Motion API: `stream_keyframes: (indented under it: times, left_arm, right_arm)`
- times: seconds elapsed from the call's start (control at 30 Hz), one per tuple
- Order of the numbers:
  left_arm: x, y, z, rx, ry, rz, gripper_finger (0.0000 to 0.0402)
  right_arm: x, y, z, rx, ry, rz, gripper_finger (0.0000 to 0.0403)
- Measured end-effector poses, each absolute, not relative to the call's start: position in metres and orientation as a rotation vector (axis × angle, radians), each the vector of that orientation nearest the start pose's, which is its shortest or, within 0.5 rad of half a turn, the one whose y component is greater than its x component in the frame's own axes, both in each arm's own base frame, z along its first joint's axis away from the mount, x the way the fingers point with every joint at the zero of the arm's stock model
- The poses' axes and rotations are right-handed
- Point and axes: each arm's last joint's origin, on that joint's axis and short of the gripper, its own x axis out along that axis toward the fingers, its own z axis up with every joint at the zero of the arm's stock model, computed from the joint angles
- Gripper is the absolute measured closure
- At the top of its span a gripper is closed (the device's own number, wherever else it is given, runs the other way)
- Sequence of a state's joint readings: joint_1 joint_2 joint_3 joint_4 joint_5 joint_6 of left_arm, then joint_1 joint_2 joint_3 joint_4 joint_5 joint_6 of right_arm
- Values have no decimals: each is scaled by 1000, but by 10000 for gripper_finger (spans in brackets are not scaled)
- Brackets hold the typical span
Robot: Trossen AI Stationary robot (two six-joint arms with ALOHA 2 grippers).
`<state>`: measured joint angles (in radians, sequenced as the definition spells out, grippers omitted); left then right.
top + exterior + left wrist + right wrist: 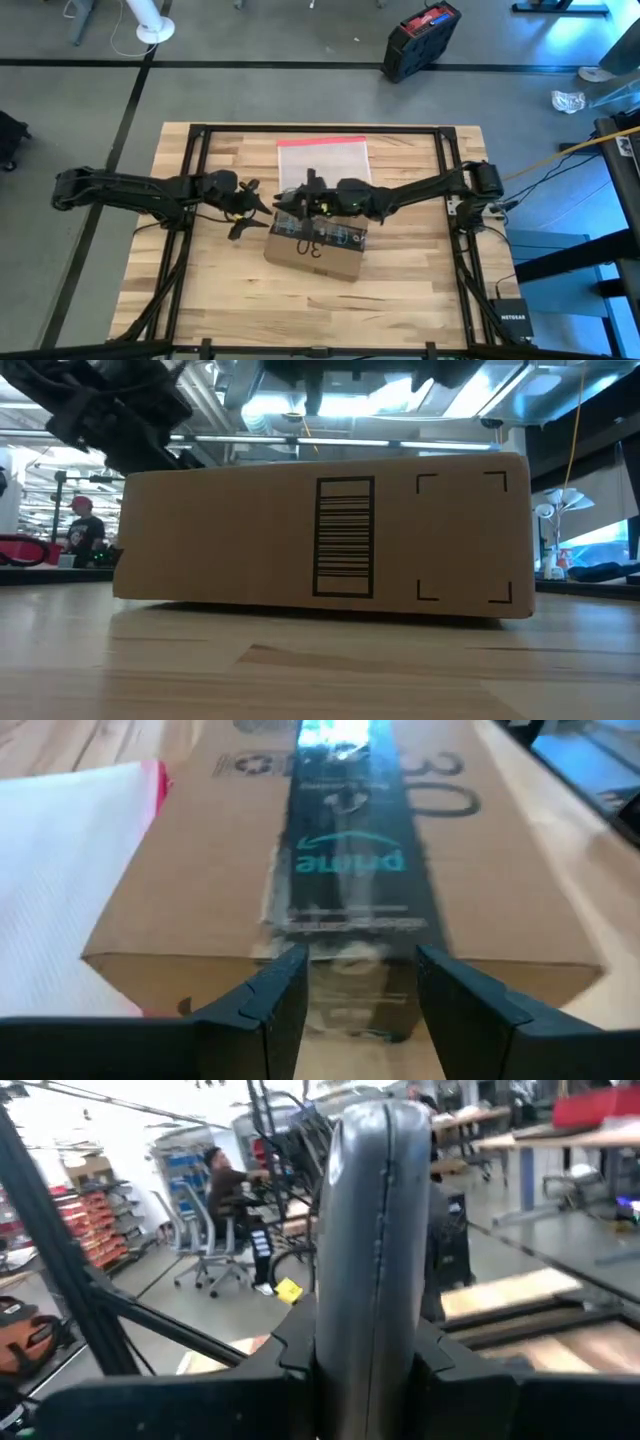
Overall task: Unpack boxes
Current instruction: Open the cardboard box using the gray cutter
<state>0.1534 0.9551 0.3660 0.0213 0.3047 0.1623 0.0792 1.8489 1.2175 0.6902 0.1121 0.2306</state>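
High view: box [318, 247] sits near the table [200, 300] centre, just in front of the clear pouch [322, 160], its taped seam running straight away from the left gripper [355, 990]. Left fingers are spread, straddling the tape strip [350, 850] at the box's near end. Right gripper [308, 200] hovers over the box's pouch-side edge, pressed closed on a flat grey tool [375, 1230].

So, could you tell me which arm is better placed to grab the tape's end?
Likely the left: the left gripper is open, facing the end of the box, lined up with the black tape strip. The right gripper is shut on a grey object.
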Motion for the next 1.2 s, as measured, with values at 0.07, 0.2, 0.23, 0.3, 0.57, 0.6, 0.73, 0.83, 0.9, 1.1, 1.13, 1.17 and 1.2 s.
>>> stream_keyframes:
  times: [0.07,0.2,0.23,0.3,0.57,0.6,0.73,0.83,0.9,1.1,1.13,1.17,1.2]
  left_arm:
    - [188,24,179,19,538,-181,230]
    - [195,31,177,-10,502,-163,230]
    - [198,32,178,-24,497,-166,230]
    - [202,33,183,-34,476,-187,230]
    - [206,31,185,-48,480,-282,230]
    - [205,30,184,-57,494,-295,230]
    - [203,27,181,-41,524,-335,230]
    - [204,24,181,-17,524,-357,230]
    - [204,22,180,-11,529,-367,230]
    - [203,21,179,0,547,-367,230]
    - [203,21,179,1,548,-360,230]
    - [203,22,179,3,548,-353,230]
    - [203,22,179,10,543,-344,230]
  right_arm:
    - [422,30,262,244,-43,-52,339]
    - [423,31,260,246,-45,-74,339]
    - [423,31,259,245,-41,-85,339]
    - [424,31,255,240,-17,-96,339]
    - [427,34,241,244,50,-121,339]
    - [428,34,238,245,46,-137,339]
    - [433,37,226,247,42,-162,339]
    - [436,39,218,252,26,-161,339]
    - [438,39,214,251,26,-167,339]
    - [441,38,208,246,9,-178,339]
    - [441,38,207,243,9,-178,339]
    - [441,38,207,234,7,-182,339]
    - [441,38,207,225,7,-192,339]
